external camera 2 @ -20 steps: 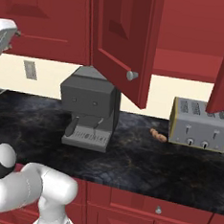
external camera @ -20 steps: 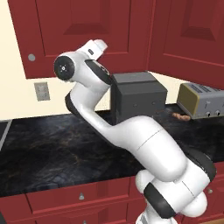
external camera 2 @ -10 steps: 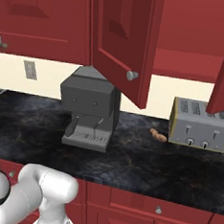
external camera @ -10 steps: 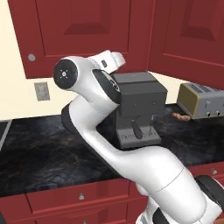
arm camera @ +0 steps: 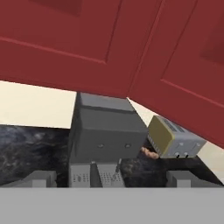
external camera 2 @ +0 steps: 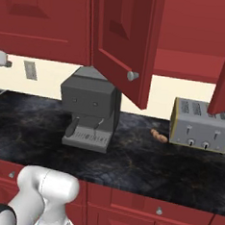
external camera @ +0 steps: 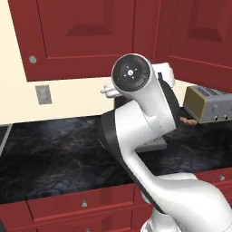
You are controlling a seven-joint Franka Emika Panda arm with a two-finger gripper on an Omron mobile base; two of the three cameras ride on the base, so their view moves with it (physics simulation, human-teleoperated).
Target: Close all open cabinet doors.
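Two cabinet doors (external camera 2: 123, 43) are seen swung open above the coffee machine (external camera 2: 90, 107) and toaster (external camera 2: 200, 125) on the counter (external camera 2: 139, 165). They lie above and ahead of the gripper (arm camera: 113, 178), whose fingers are spread apart. Since a second ago, the arm has been swung rightward.

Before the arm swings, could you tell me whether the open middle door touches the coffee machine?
Apart. The right base view shows the door hanging clear above the coffee machine.
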